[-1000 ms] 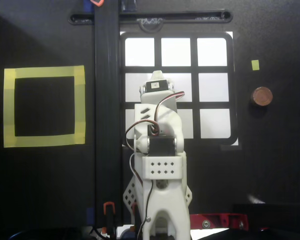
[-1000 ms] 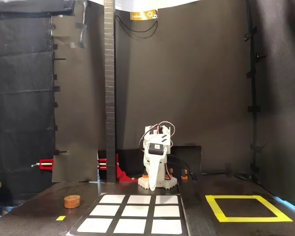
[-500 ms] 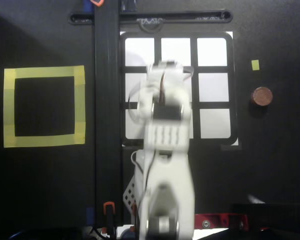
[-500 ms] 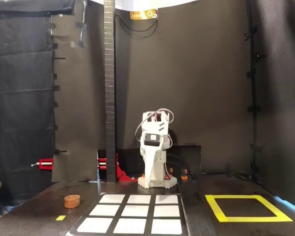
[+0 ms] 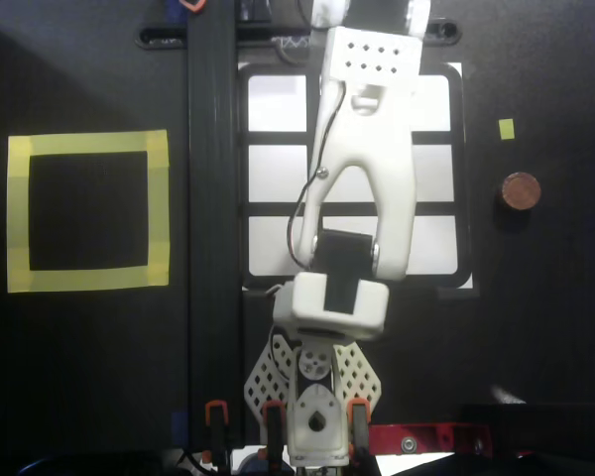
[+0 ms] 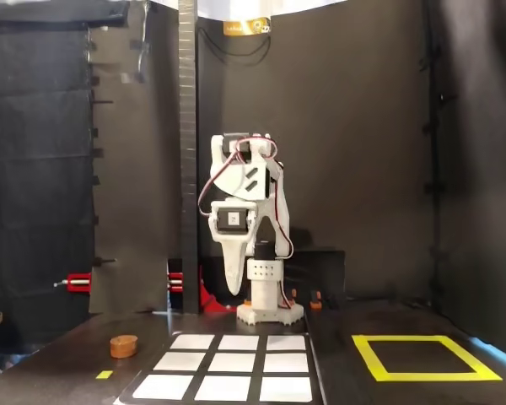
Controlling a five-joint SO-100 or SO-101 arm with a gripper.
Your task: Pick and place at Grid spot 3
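While the claw [image 6: 233, 287] hangs clenched and empty, one brown disc [image 5: 521, 190] lies beside nine cells.

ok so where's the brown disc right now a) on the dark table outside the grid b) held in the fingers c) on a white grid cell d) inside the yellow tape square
a, the brown disc lies on the dark table to the right of the grid in the overhead view, just below a small yellow tape mark.
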